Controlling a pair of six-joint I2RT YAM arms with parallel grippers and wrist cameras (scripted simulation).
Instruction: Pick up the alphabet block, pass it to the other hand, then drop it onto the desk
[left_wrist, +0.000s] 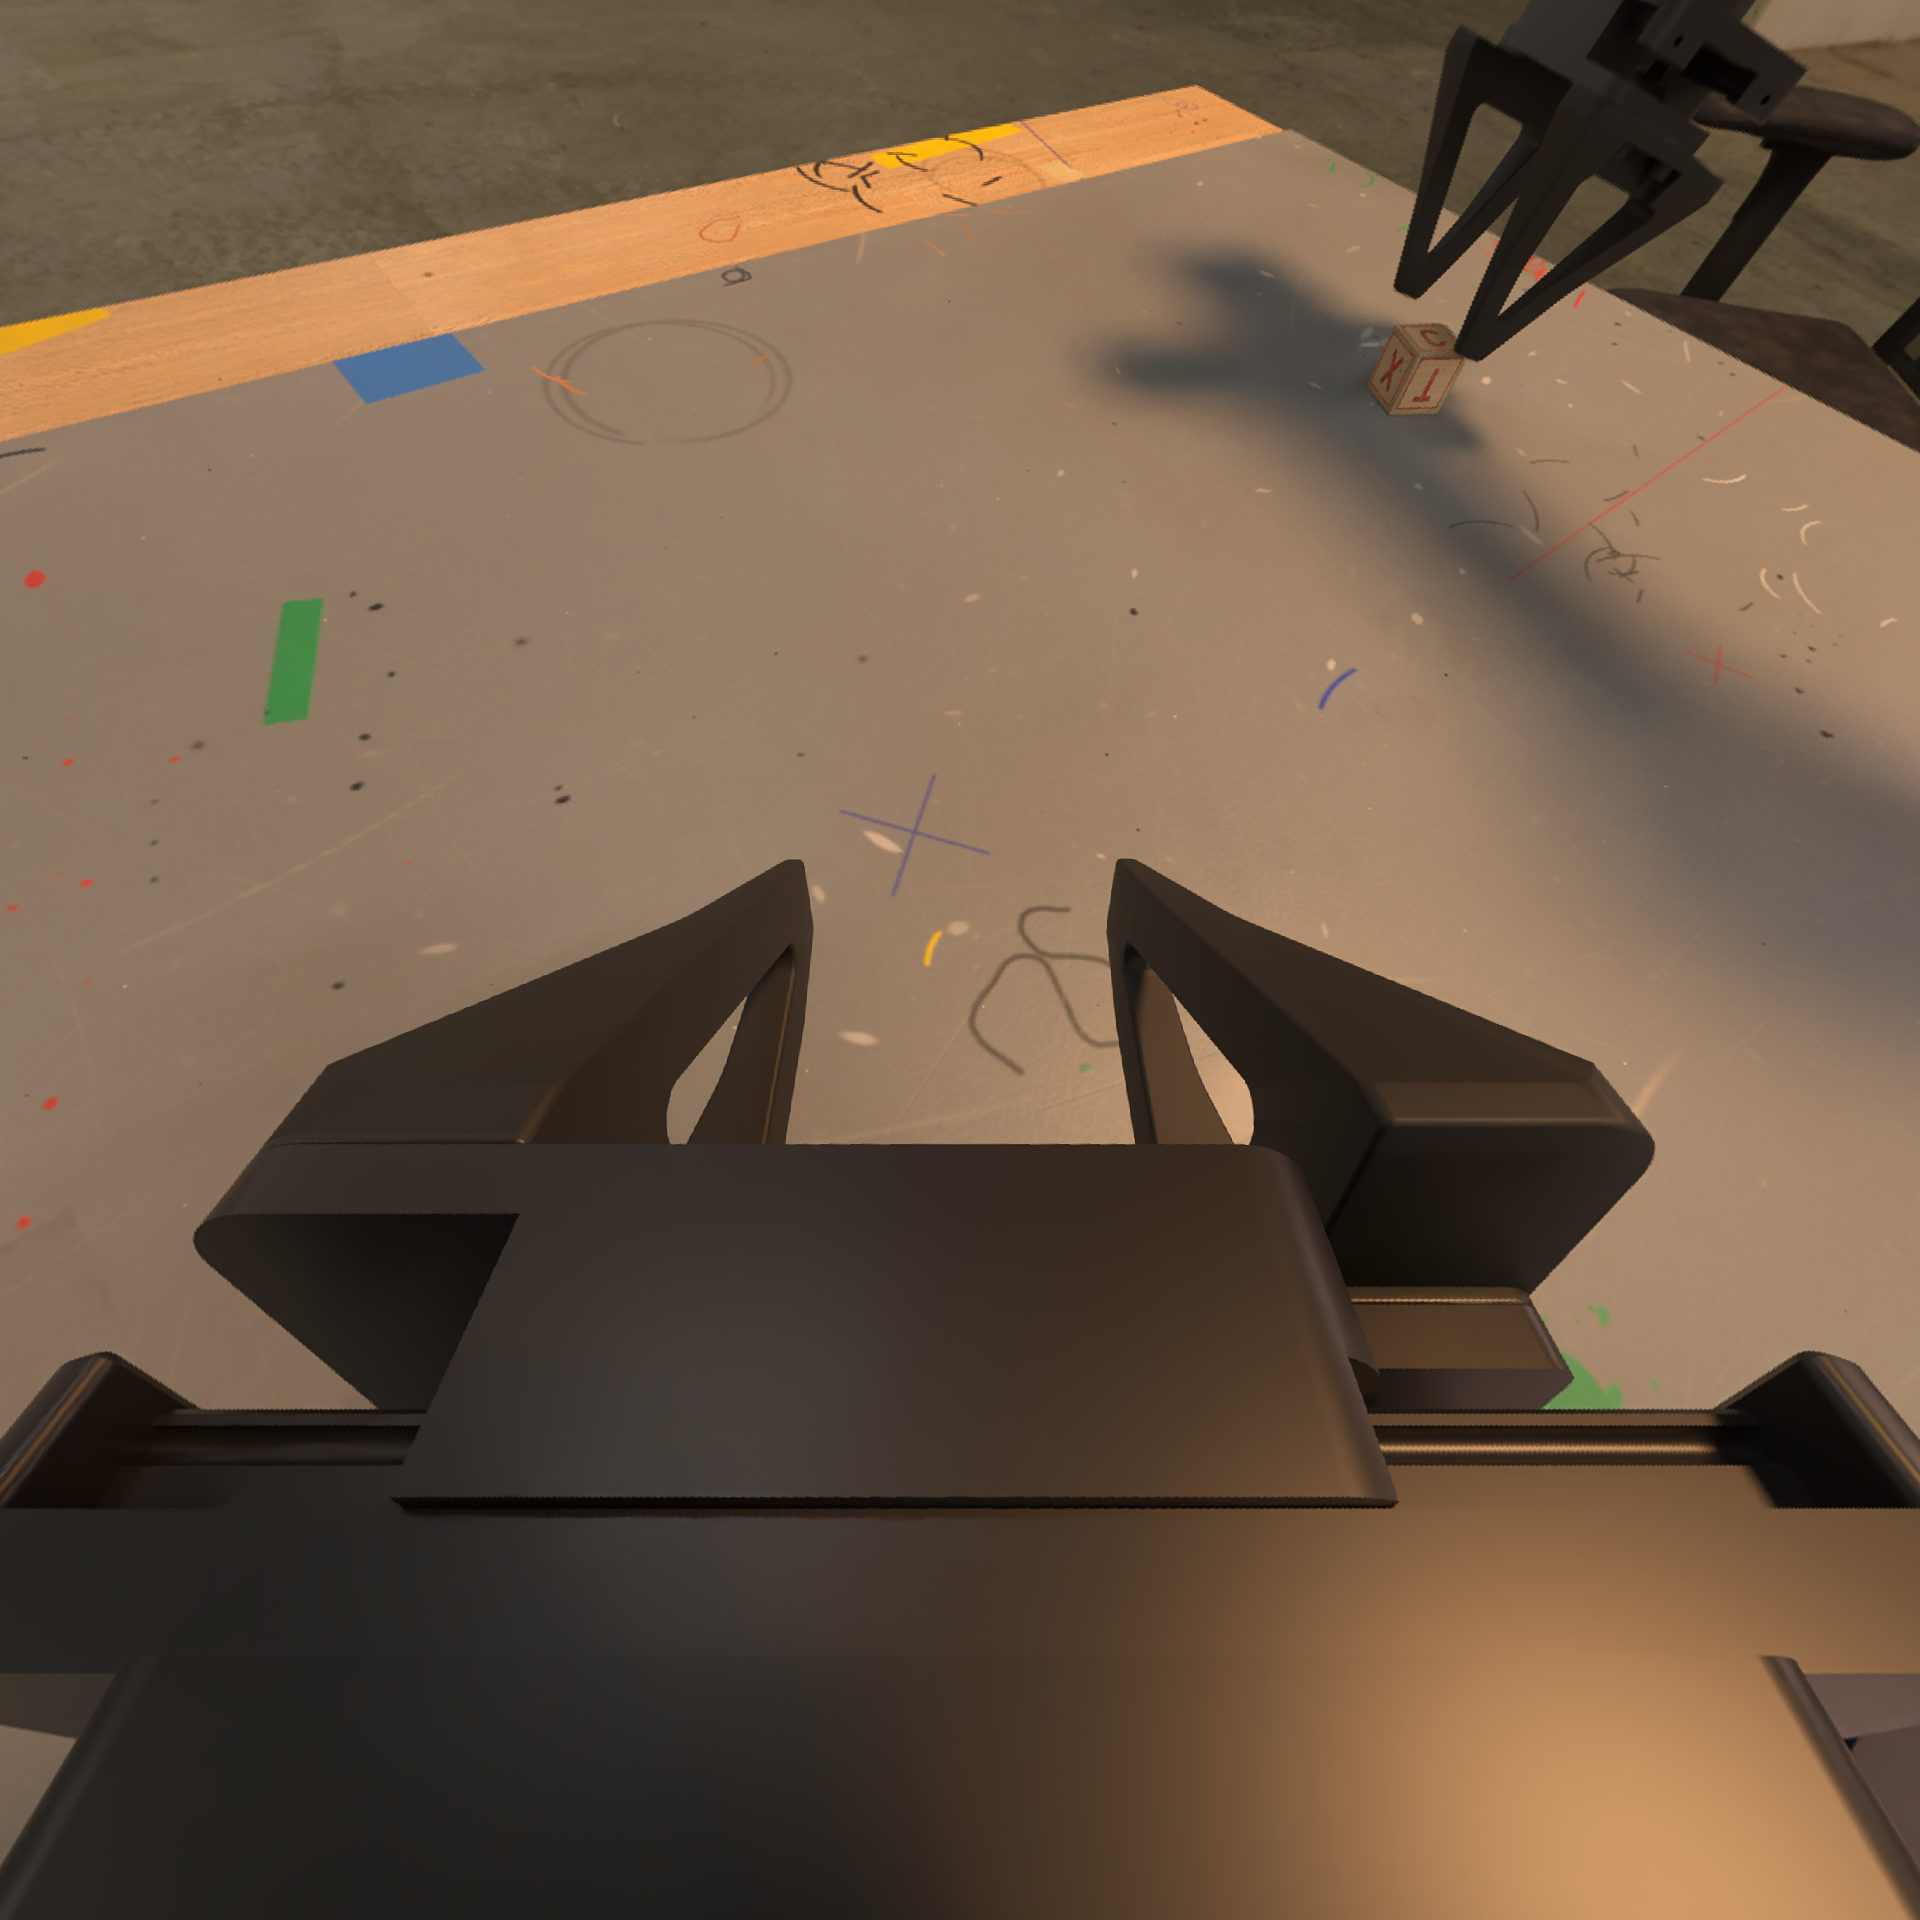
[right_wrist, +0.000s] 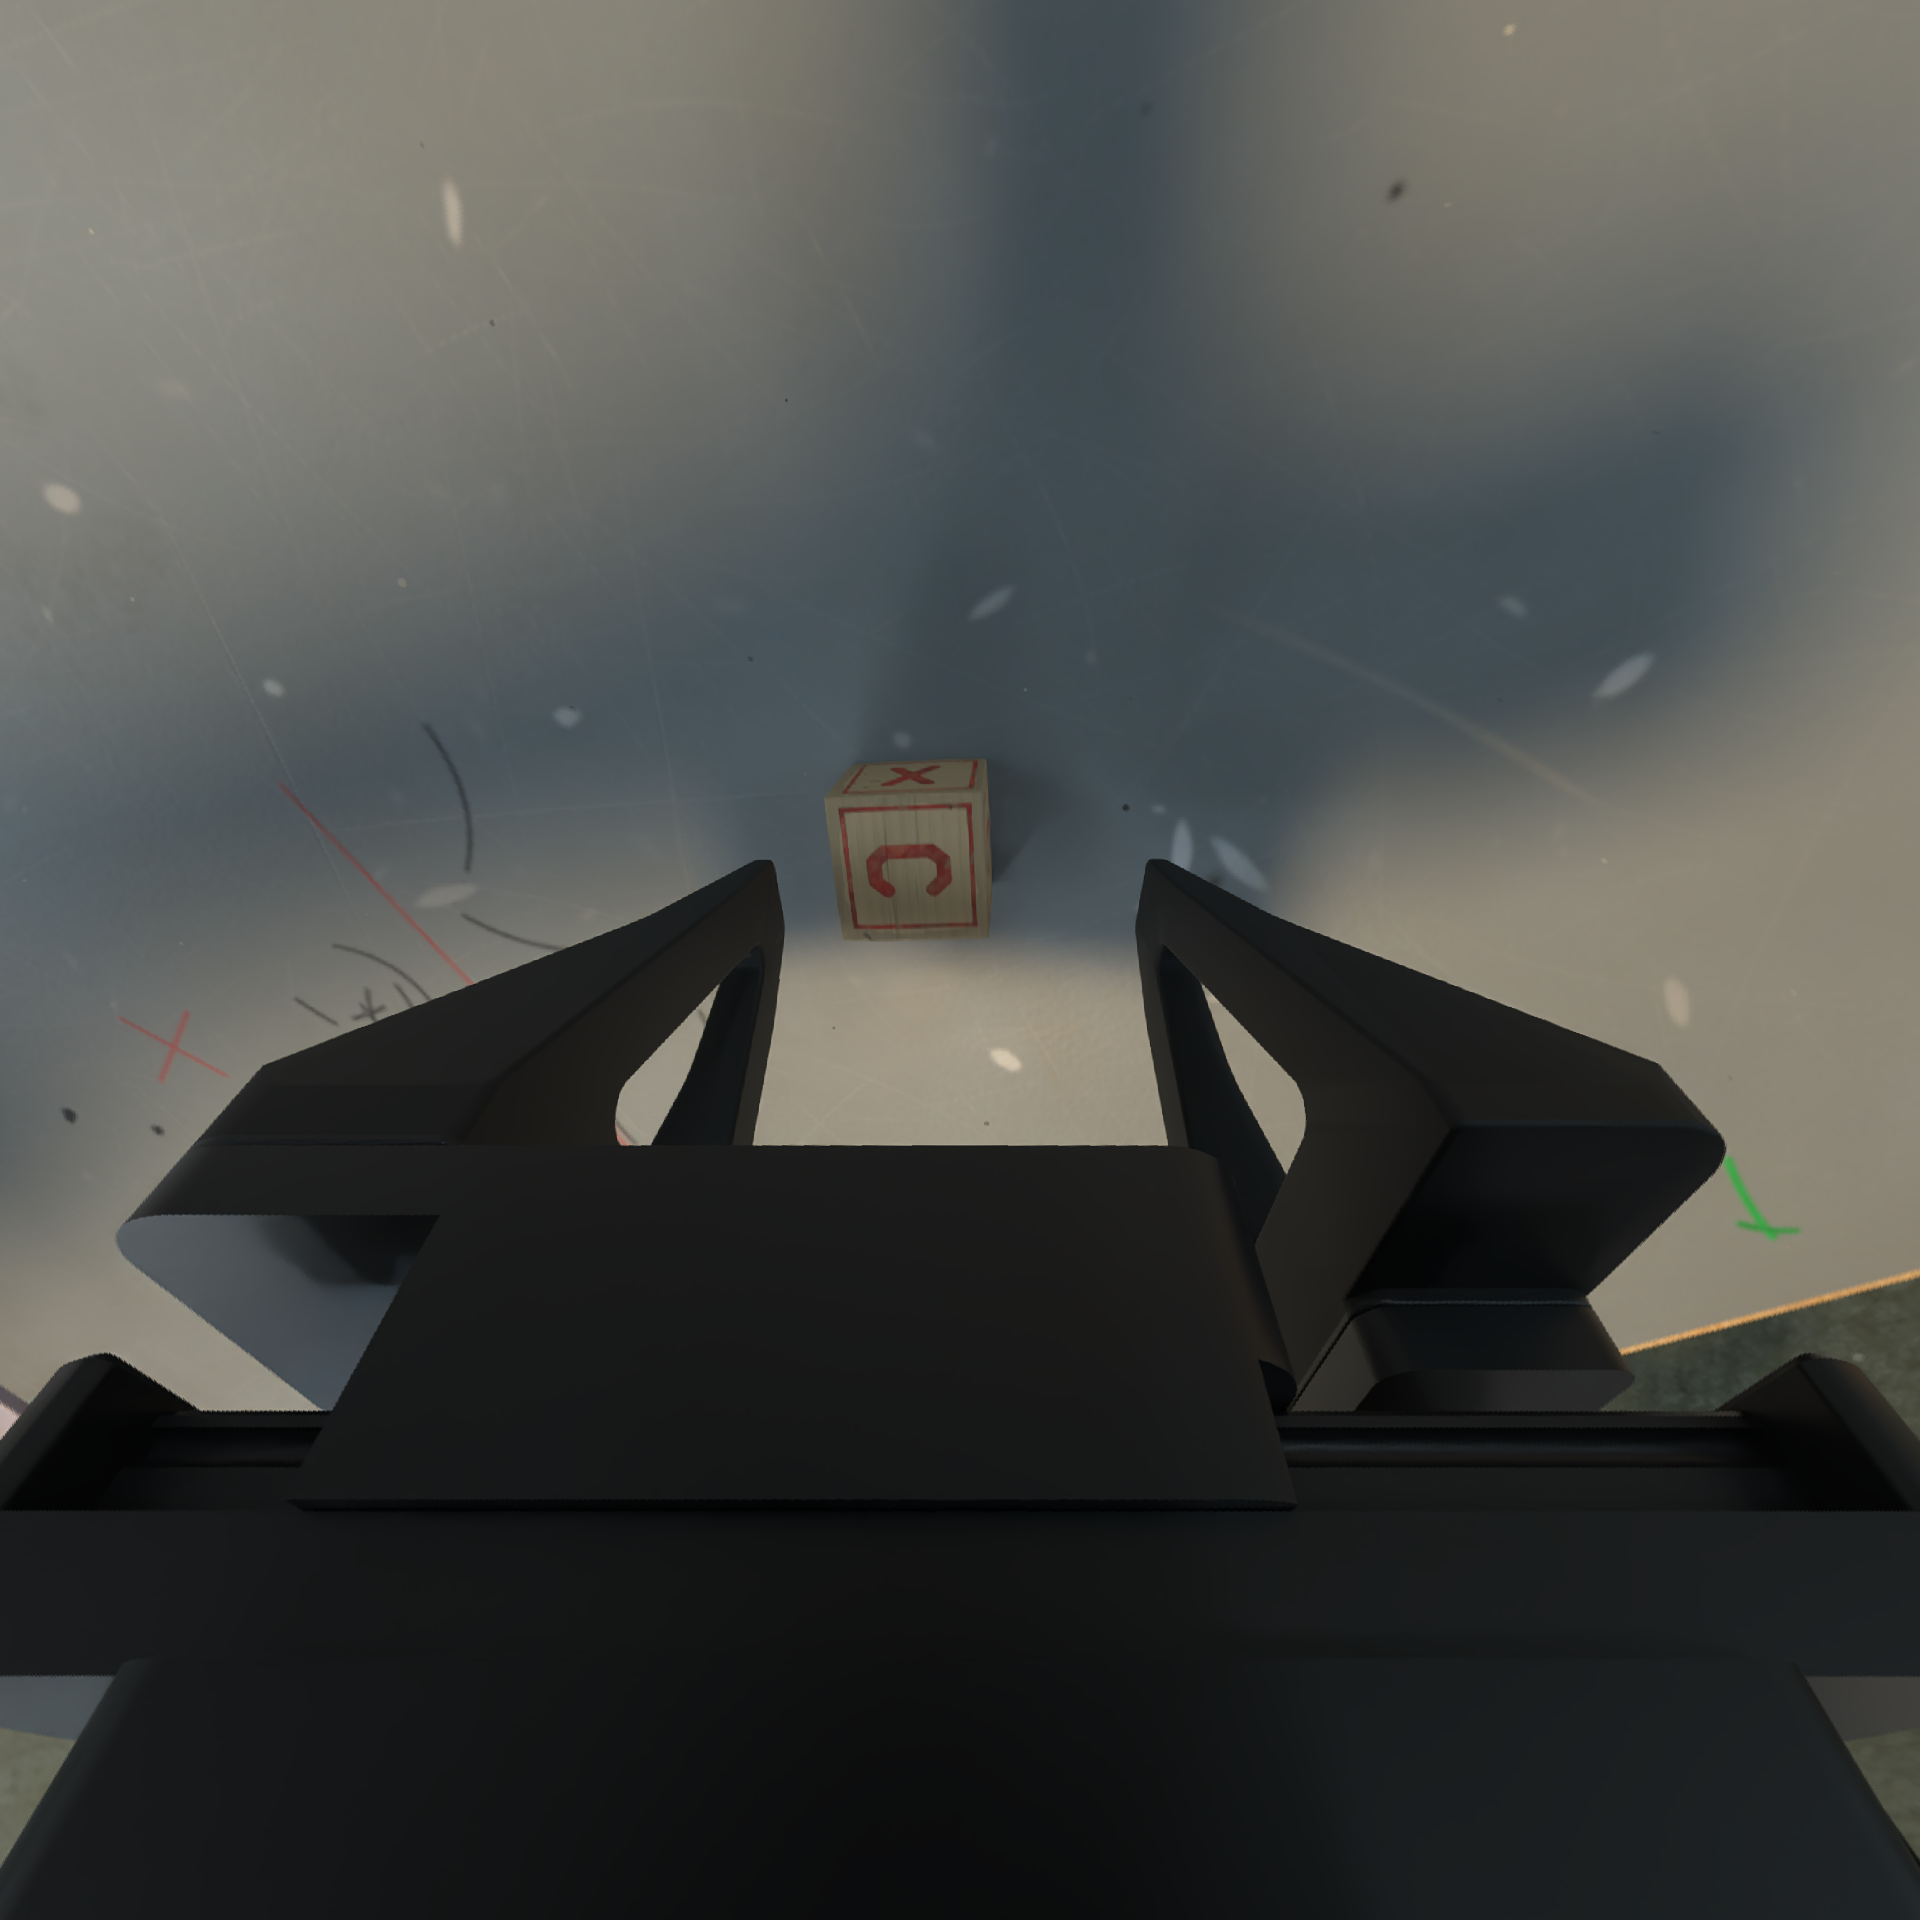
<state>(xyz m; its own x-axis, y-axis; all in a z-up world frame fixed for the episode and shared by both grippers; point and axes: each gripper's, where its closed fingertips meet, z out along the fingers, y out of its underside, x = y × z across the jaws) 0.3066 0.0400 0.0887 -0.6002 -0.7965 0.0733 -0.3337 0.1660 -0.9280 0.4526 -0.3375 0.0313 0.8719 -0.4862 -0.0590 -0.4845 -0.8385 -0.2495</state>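
The wide grey desk top (left_wrist: 727, 644), scuffed and flecked with paint and pen marks, has a pale wood strip (left_wrist: 582, 260) along its far edge, with dull greenish floor (left_wrist: 416, 104) beyond. The black left gripper (left_wrist: 958, 873) hovers with fingers apart, holding nothing. The black right gripper (right_wrist: 956, 868), fingers spread, hangs just over the small wooden alphabet block (right_wrist: 911, 850) with red-framed faces, resting on the desk in shadow.

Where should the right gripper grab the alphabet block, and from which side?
Take the alphabet block across its two opposite side faces, coming straight down from above. It sits flat on the desk, and the right gripper hangs open over it, wider than the cube. The left gripper is far off and open.
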